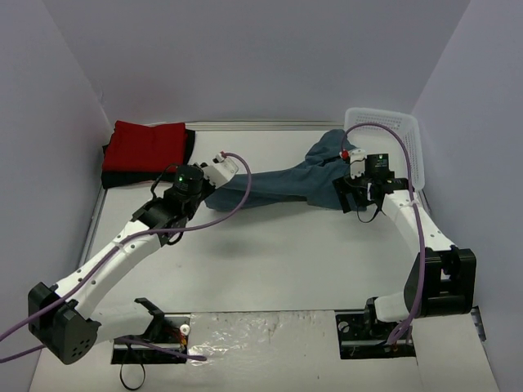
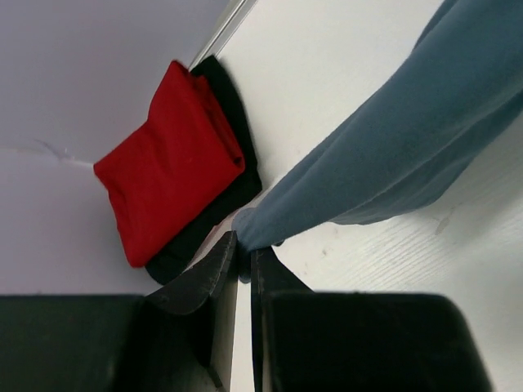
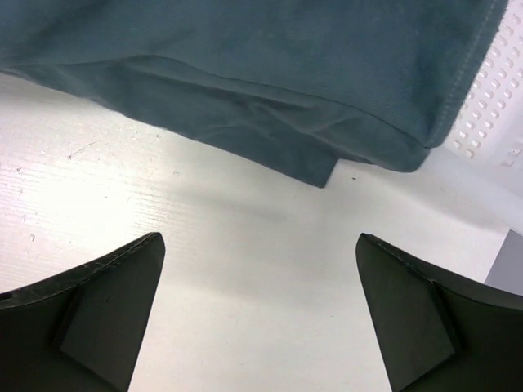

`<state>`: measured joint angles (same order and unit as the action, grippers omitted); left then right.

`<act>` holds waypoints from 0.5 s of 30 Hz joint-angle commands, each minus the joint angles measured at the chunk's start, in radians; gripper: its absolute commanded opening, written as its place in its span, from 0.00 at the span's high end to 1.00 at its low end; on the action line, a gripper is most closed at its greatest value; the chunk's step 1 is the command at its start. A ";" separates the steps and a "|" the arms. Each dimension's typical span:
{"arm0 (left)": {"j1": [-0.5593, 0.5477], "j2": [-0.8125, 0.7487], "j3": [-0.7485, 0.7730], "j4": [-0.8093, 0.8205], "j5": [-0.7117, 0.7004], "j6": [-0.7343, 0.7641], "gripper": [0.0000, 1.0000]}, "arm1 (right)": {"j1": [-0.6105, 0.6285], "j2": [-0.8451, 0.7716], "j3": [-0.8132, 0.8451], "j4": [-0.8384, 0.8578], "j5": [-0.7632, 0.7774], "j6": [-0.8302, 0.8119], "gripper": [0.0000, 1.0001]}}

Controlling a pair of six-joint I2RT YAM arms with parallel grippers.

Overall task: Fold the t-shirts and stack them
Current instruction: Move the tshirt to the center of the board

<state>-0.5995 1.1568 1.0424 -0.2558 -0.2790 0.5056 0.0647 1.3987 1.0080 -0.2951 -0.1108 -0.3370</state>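
The left gripper [image 2: 243, 245] is all but closed, its two dark wedge-shaped fingers pinching a bunched corner of the dusty slate-blue cloth t-shirt [image 1: 278, 184]. From that pinch the soft fabric runs in long folds across the white table [image 1: 286, 261] toward the white plastic lattice basket [image 1: 404, 139], where its wider end sits beside the basket's rim. The right gripper [image 3: 257, 238] is spread wide and holds nothing; it hangs over bare, faintly scuffed tabletop, with the shirt's stitched hem just beyond its fingertips. In the far left corner the bright red t-shirt [image 1: 143, 147] lies folded into a neat rectangle on top of the folded black t-shirt [image 2: 221, 204], whose edge shows round it
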 commanded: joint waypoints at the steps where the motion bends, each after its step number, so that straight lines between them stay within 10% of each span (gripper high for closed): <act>1: 0.052 -0.031 0.005 0.075 -0.152 -0.055 0.98 | -0.006 -0.018 0.043 0.002 0.019 0.004 0.00; 15: 0.119 -0.075 -0.045 0.059 -0.178 -0.099 0.98 | -0.019 0.167 0.211 0.010 0.180 -0.022 0.00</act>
<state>-0.4938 1.1183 0.9909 -0.2195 -0.4240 0.4297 0.0608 1.5463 1.1767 -0.2844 -0.0067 -0.3431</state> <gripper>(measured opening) 0.065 0.999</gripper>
